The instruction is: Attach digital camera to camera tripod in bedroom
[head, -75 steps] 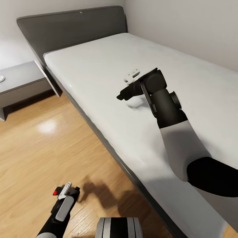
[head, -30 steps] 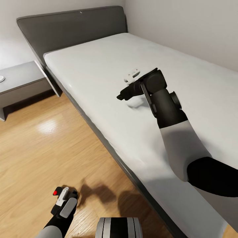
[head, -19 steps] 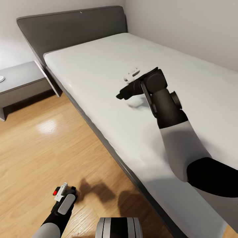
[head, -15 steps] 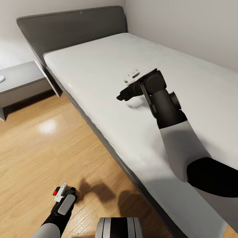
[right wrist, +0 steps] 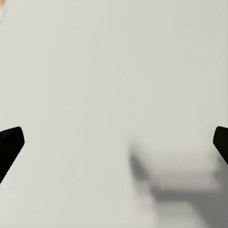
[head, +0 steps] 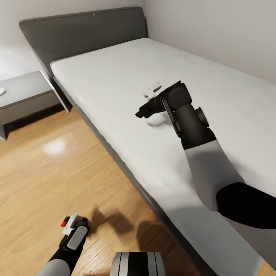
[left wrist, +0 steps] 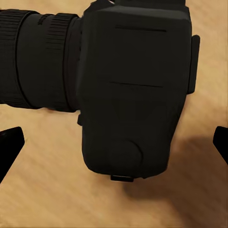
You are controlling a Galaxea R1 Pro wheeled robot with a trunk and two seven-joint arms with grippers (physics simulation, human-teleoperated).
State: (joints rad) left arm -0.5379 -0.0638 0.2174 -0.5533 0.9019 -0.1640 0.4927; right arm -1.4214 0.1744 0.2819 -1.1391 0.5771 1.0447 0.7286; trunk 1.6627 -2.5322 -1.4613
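1. A grey nightstand [head: 23, 94] is seen at far left, beside the grey headboard [head: 84, 32], with a small white object [head: 2, 91] on its top.
2. The left gripper [head: 71, 226] is held low over the wood floor [head: 46, 176]. In the left wrist view its fingertips [left wrist: 9, 145] are spread wide, with the digital camera [left wrist: 135, 90] lying on the floor between them, ungrasped, its lens barrel extended sideways.
3. The white mattress [head: 115, 76] of the bed is shown at centre.
4. The right gripper [head: 143, 109] is poised above the mattress, jaws apart and empty.
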